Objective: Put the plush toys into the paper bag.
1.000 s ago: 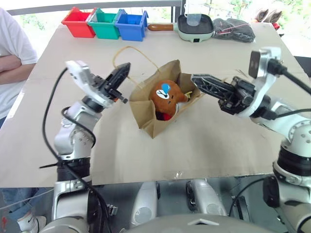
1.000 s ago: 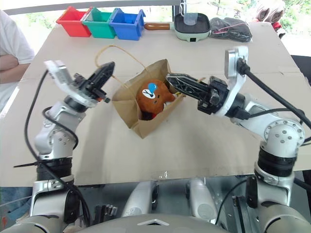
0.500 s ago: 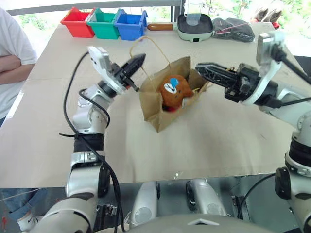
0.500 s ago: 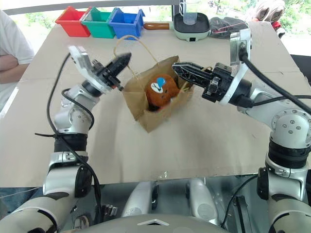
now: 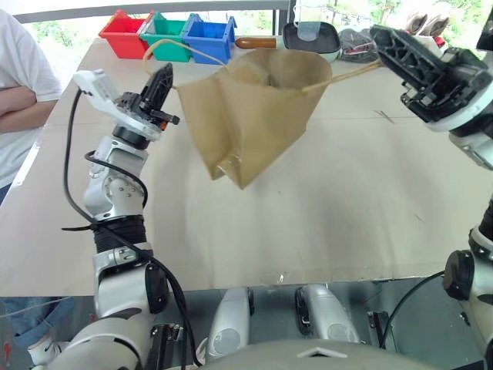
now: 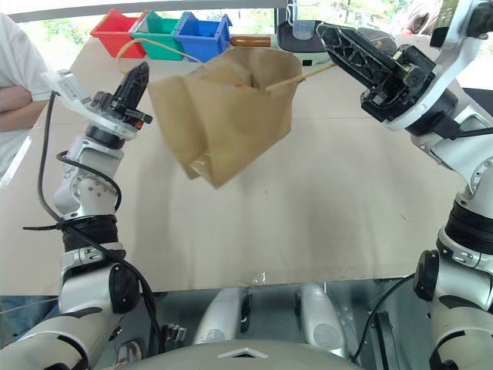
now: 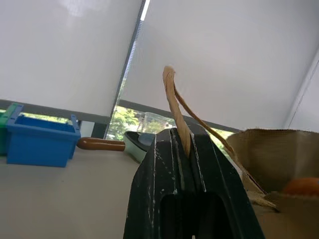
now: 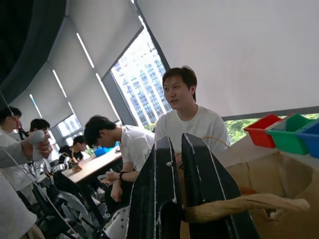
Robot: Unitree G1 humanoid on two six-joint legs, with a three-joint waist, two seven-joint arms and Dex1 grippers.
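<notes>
The brown paper bag point(image 5: 254, 116) hangs above the table, slung between my two grippers by its cord handles. My left gripper point(image 5: 165, 74) is shut on the left handle point(image 7: 174, 99), which loops up from between its fingers. Over on the far side, my right gripper point(image 5: 380, 36) is shut on the other handle point(image 8: 239, 204), which is pulled taut. The bag's mouth faces up and away from me. A bit of orange-brown plush toy point(image 7: 302, 186) shows inside the bag in the left wrist view. The rest of the toy is hidden.
Red point(image 5: 124, 32), green point(image 5: 166, 35) and blue point(image 5: 206, 38) bins stand at the table's far edge, with a pale green pan point(image 5: 310, 40) and a dark cloth point(image 5: 362, 43) beside them. A person in a white shirt point(image 5: 19, 85) stands at the table's left.
Both grippers have risen and moved apart, lifting the bag off the table by its handles. The brown toy that showed in the open mouth is now almost hidden from the eye views.
</notes>
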